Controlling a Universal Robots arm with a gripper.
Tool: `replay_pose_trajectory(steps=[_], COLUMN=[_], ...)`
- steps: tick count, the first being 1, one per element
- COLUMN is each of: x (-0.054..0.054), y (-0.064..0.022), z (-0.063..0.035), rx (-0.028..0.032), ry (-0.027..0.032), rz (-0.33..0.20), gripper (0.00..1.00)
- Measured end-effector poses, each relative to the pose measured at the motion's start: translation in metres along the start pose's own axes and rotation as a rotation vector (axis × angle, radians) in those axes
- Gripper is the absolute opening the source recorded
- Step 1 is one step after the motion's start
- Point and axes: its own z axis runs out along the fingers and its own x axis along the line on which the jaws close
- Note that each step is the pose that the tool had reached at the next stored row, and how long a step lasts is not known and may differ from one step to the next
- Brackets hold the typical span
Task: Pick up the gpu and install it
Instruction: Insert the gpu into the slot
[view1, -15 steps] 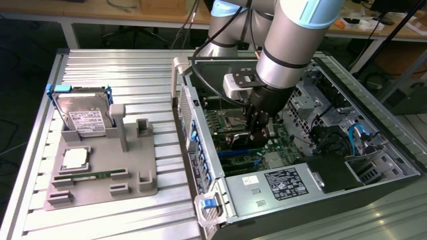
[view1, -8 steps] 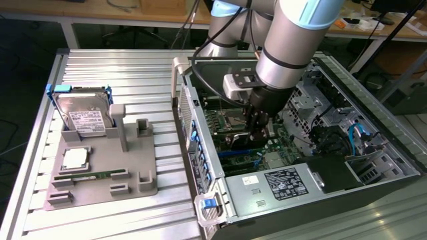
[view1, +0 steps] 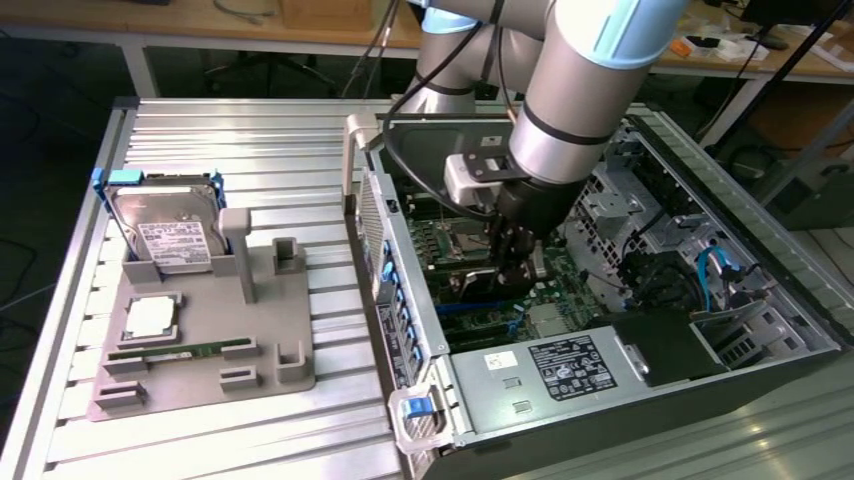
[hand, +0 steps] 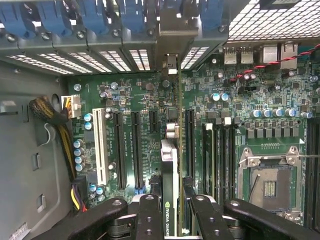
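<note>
arm's reaching straight down into the open pc case (view1: 747, 330), gripper (hand: 170, 210) pinching the gpu (hand: 170, 165) edge-on over the motherboard (hand: 240, 125)

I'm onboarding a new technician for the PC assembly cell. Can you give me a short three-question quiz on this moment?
1. True or false: the pincer is shut on the gpu above the motherboard.
2. Which part stands upright in the grey holder outside the computer case: A) the hard drive, B) a fan, C) a power supply?
3. In a word, where is the gpu: inside or outside the case?

Key: 1 true; 2 A; 3 inside.
</note>
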Motion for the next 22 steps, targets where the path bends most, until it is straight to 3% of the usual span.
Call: replay_pose_trajectory(steps=[22], x=[-0.0003], y=[0.0002], z=[0.0086], rx=[0.0002], ry=[-0.0002], rz=[0.000], gripper=[0.27])
